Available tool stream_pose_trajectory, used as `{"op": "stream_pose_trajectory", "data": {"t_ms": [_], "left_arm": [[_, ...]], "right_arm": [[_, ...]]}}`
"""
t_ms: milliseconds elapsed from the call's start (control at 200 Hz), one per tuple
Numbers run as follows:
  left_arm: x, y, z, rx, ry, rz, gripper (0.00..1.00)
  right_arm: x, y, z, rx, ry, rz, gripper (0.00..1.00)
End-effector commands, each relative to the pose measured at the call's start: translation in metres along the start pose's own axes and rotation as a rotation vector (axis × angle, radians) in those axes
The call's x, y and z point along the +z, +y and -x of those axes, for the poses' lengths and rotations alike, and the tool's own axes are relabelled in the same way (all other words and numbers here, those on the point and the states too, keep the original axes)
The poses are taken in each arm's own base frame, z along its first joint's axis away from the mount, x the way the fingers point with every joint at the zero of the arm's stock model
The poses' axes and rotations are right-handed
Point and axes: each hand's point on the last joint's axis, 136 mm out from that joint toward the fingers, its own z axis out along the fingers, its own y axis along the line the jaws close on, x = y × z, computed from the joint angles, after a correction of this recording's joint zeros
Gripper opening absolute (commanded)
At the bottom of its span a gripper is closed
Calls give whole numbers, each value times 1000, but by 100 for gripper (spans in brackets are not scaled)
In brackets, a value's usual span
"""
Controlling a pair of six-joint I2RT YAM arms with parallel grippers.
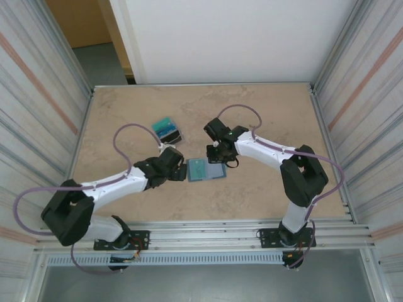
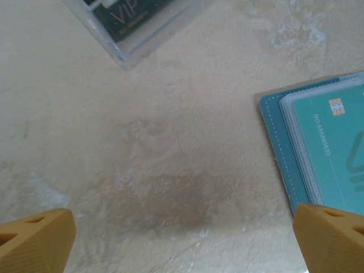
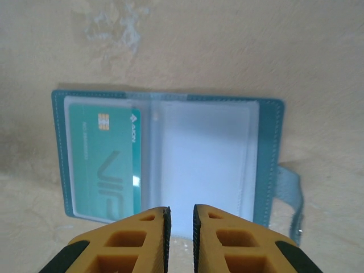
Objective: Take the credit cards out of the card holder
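Observation:
The card holder [image 1: 216, 171] lies open and flat on the table, teal-blue with clear sleeves. Its left sleeve holds a teal credit card [image 3: 105, 165] marked VIP, also seen in the left wrist view [image 2: 335, 148]. The right sleeve [image 3: 205, 153] looks empty. My right gripper [image 3: 181, 209] hovers over the far edge of that right sleeve, its jaws almost together with a slim gap and nothing seen between them. My left gripper [image 2: 182, 230] is wide open over bare table just left of the card holder [image 2: 273, 136], and its right fingertip [image 2: 330, 239] overlaps the holder's corner.
A pile of teal and dark cards [image 1: 167, 130] lies behind the left gripper, a dark VIP card [image 2: 131, 17] among them. The holder's closing strap [image 3: 290, 190] sticks out to the right. Metal walls [image 1: 44, 94] enclose the table on both sides.

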Motion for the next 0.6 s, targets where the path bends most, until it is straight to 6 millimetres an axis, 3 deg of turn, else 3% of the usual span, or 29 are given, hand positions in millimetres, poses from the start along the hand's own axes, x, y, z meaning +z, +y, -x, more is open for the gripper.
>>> {"op": "stream_pose_trajectory", "data": {"t_ms": [0, 266, 596], "left_arm": [[11, -13, 4, -29, -15, -13, 99], [31, -15, -11, 1, 30, 23, 99], [36, -20, -18, 8, 59, 6, 99]], "right_arm": [[4, 19, -1, 62, 27, 136, 20], [18, 29, -7, 60, 55, 164, 21], [42, 34, -16, 62, 104, 157, 24]]}}
